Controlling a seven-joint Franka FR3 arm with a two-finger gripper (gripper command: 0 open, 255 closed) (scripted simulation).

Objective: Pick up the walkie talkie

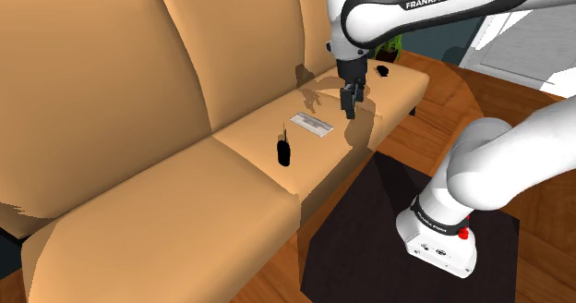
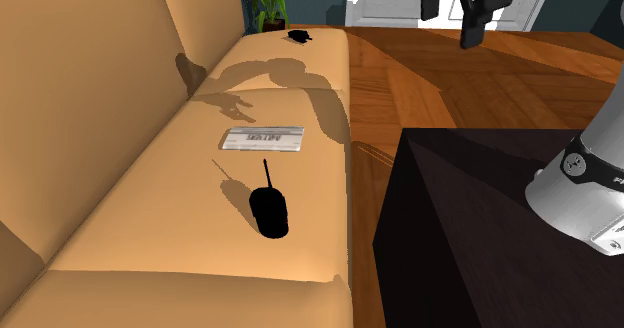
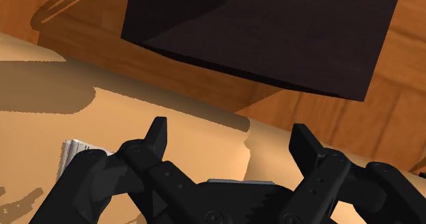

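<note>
Tan sofa [image 1: 138,190], long seat cushions. Dark box stand [image 1: 369,227] by sofa front. White arm [image 1: 434,6] reaching over seat. End effector [image 1: 350,107] raised clear of seat, spread wide, nothing between fingers. Grey-white flat card [image 1: 312,124] on seat. Black walkie talkie [image 1: 284,150] lying on seat near card, antenna toward it, apart from end effector. Small black object [image 1: 382,70] at far seat end.

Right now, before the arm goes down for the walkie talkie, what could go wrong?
1. The open gripper hangs nearer the flat grey item than the walkie talkie; it may close on the wrong thing.
2. The walkie talkie's thin antenna points toward that item; fingers catching it alone might slip.
</note>
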